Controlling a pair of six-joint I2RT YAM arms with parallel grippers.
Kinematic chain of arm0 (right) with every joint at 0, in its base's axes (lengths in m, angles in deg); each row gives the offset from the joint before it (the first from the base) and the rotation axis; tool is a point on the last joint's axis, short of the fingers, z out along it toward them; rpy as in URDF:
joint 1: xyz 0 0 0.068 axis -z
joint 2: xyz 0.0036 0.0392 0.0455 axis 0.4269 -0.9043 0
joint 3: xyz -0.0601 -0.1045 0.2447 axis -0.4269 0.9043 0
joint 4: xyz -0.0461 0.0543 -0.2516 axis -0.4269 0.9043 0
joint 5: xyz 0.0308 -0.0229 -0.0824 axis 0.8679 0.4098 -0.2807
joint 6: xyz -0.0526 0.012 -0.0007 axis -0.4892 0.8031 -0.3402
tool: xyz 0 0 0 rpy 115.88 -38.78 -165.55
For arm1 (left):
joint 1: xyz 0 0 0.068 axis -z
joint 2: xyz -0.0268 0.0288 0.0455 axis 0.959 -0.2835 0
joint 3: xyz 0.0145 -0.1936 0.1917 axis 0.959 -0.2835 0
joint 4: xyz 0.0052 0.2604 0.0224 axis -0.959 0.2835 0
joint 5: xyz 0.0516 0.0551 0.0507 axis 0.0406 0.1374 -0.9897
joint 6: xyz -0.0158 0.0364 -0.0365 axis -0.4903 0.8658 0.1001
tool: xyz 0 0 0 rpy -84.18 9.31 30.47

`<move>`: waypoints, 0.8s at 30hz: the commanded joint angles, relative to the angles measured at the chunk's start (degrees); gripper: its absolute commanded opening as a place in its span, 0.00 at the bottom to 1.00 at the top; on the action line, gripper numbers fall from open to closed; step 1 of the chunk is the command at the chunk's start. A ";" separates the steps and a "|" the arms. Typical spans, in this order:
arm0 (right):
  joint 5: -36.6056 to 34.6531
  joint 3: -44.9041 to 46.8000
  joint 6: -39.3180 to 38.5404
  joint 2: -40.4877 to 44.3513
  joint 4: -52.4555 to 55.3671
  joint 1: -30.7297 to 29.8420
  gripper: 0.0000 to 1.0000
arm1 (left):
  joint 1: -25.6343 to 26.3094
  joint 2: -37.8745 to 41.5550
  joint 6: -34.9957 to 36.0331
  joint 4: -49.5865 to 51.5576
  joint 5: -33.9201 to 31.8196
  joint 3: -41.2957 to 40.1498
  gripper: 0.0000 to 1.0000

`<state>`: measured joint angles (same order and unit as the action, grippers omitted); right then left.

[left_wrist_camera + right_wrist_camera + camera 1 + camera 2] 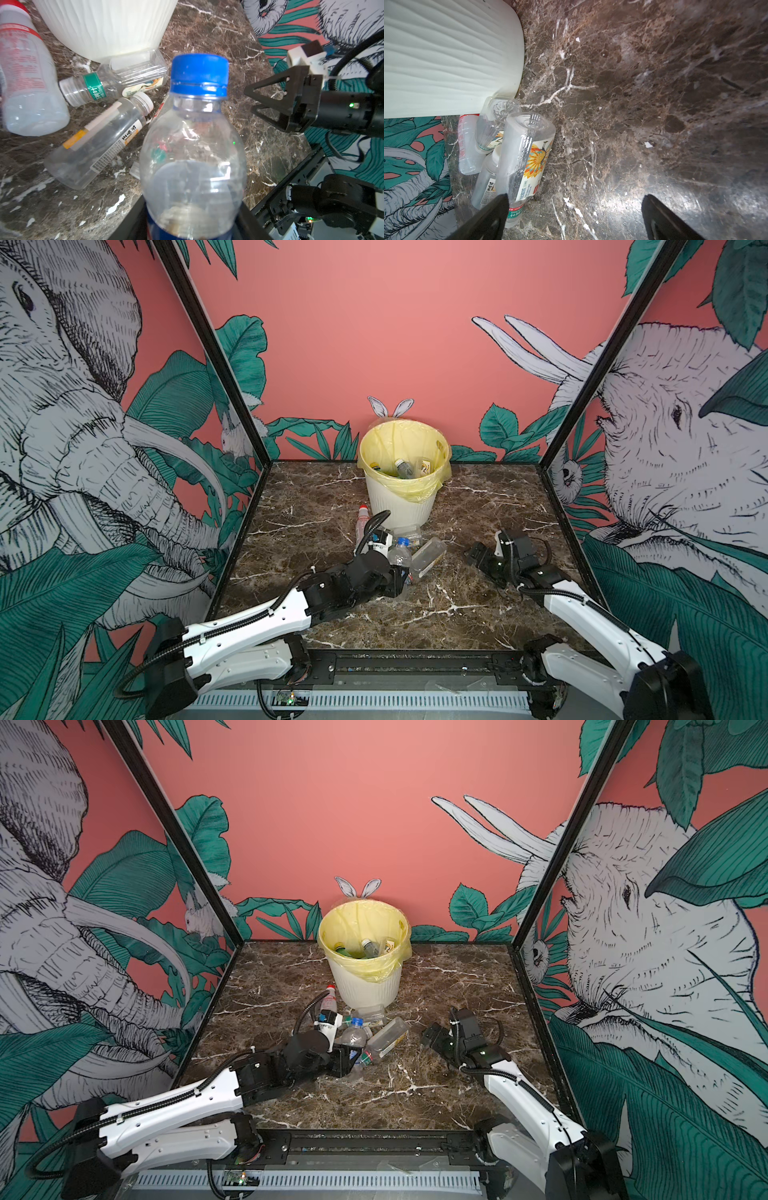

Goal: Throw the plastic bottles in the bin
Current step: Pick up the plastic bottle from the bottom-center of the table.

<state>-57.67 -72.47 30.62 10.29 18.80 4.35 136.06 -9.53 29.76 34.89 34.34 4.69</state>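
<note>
Just in front of the bin [399,506], mid counter [457,614]: left claw [397,577] is clamped on the blue-cap bottle [400,549], gripping the lower body. The cap end points away from the wrist, roughly toward the bin. Left wrist view shows that bottle [193,145] is clear, with a blue label at the base. It's off the counter.

Right claw [478,558] is spread wide with nothing in it, low over the counter to the right of the pile. Right wrist view shows only marble between the tips.

Loose bottles, all on their sides, heaped between the held one and the bin foot:
- red-cap bottle [361,520]: left of the bin base, cap toward the back wall
- white-cap bottle [99,141]: just beside the held one
- green-label bottle [91,87]: between the white-cap one and the bin
- bird-label bottle [527,158]: base toward the bin, neck end by one tip of the right claw; it's the closest to that claw

The bin sits far centre by the back wall, with a yellow bag liner. Several bottles [401,467] are already inside.
</note>
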 commanded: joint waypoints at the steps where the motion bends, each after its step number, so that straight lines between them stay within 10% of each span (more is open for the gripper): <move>1: -0.50 -0.28 1.44 -0.26 -2.34 0.27 0.99 | -0.97 3.17 -0.08 2.80 -0.97 -0.73 0.54; 17: 2.09 -3.53 -0.35 -8.69 -6.22 0.28 0.99 | -16.70 16.13 -1.17 5.51 3.43 -2.38 0.52; 24: 2.44 -4.34 -1.00 -8.75 -5.54 0.25 0.99 | -29.07 14.70 -1.45 -4.64 19.95 -6.33 0.51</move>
<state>-55.24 -75.62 29.99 1.28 14.28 4.35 110.05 6.01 28.82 35.79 46.05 0.17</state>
